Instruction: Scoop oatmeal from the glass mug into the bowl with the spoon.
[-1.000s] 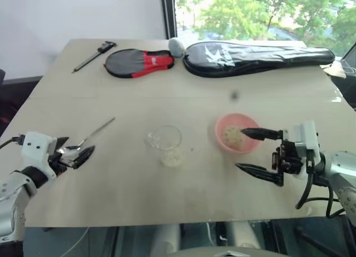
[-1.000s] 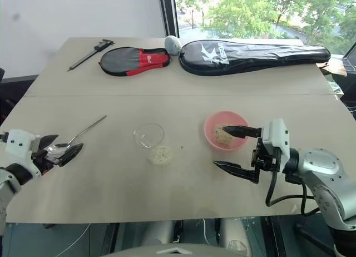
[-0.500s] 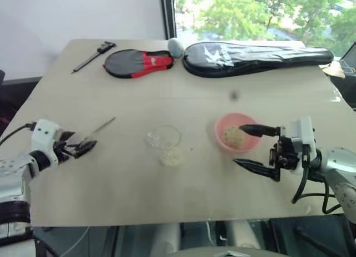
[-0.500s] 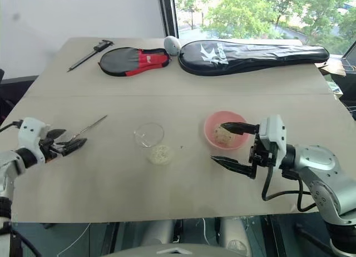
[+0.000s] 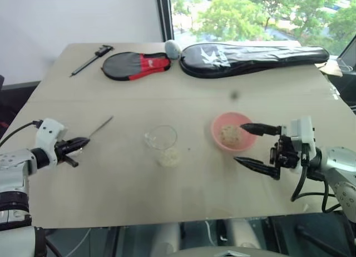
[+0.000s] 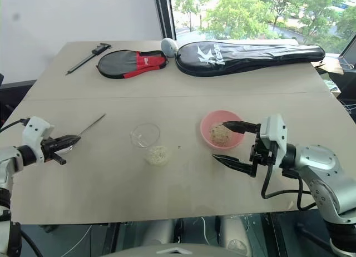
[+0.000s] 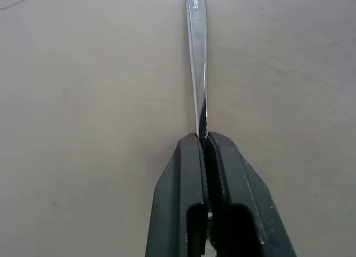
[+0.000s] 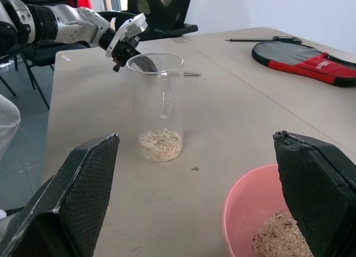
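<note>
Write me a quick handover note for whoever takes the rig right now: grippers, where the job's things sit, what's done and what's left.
Left gripper: shut on the spoon, which lies flat on the table, handle pointing away from the fingers.
Right gripper: open, empty, hovering beside the bowl, one finger over its rim.
Glass mug: upright mid-table, some oatmeal in its bottom.
The pink bowl already holds a heap of oatmeal.
Done: some oatmeal is in the bowl; the spoon is gripped.
Left: lift the spoon, scoop what sits in the mug, tip it into the bowl.
</note>
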### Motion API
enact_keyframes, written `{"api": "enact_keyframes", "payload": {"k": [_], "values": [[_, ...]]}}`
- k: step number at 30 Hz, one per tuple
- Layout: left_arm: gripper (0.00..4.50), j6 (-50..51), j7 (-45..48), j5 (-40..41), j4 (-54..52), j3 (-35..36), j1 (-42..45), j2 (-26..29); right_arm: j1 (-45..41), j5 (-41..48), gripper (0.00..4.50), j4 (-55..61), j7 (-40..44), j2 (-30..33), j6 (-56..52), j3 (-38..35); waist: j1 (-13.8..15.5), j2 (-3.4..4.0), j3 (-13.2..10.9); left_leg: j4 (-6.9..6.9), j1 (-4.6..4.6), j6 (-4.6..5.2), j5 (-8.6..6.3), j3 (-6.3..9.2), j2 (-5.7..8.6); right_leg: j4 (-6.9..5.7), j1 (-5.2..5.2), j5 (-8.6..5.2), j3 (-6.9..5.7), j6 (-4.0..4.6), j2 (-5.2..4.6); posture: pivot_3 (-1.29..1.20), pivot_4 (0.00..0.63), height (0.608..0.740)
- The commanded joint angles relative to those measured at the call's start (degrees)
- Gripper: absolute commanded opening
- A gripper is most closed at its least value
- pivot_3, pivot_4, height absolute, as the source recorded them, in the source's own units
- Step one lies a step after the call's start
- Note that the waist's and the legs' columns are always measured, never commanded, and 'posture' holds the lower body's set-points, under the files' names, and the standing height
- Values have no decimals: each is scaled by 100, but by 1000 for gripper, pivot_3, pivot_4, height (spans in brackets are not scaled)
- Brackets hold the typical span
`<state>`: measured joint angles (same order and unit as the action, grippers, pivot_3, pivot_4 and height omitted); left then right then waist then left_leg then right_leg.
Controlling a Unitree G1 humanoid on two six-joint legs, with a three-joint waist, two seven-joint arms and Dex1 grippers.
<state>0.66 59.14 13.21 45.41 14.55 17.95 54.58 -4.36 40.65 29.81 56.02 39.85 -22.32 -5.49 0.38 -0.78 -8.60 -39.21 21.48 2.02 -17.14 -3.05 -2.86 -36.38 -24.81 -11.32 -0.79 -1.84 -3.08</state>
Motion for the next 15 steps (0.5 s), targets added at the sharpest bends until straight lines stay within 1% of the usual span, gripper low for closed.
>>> {"api": "enact_keyframes", "payload": {"k": [1, 4, 9, 12, 13, 15], "values": [[19, -73, -398, -22, -266, 108, -170, -219, -215, 35, 4500, -50, 72, 17, 63, -84, 12, 3, 0, -1, -1, 0, 0, -2, 0, -1, 0, 1, 1, 2, 0, 0, 150, 740], [19, -273, -804, 22, -796, 294, -180, -380, -398, 62, 4500, -174, -8, 38, -109, -47, 47, 0, -1, -6, 1, -1, 1, -2, 0, -3, 0, 2, 2, 3, -1, 0, 150, 740], [19, -805, -1515, -88, -1866, 361, -23, -646, -1279, -242, 4500, -583, -923, -149, -740, 160, 43, -46, -26, -20, 27, -3, 2, 8, 3, 4, -9, 8, -4, 10, -5, 0, 150, 740], [19, -811, -1753, -101, -2484, 255, 191, -824, -1917, -215, 4500, -759, -1551, -533, -1120, 229, 39, -58, -32, -20, 34, -5, 2, 9, 3, 6, -13, 12, -5, 7, -4, 0, 150, 740], [19, -766, -1813, -81, -2708, 198, 287, -898, -2148, -153, 4500, -835, -1738, -689, -1271, 237, 38, -57, -33, -18, 36, -6, 2, 9, 3, 7, -14, 21, -6, -8, -4, 0, 150, 740], [19, -714, -1896, -126, -3130, 9, 485, -1040, -2621, -23, 4500, -1029, -2097, -1006, -1653, 248, 38, -57, -33, -18, 59, -7, 4, 6, 6, 5, -38, 24, -3, -10, -4, 0, 150, 740]]}}
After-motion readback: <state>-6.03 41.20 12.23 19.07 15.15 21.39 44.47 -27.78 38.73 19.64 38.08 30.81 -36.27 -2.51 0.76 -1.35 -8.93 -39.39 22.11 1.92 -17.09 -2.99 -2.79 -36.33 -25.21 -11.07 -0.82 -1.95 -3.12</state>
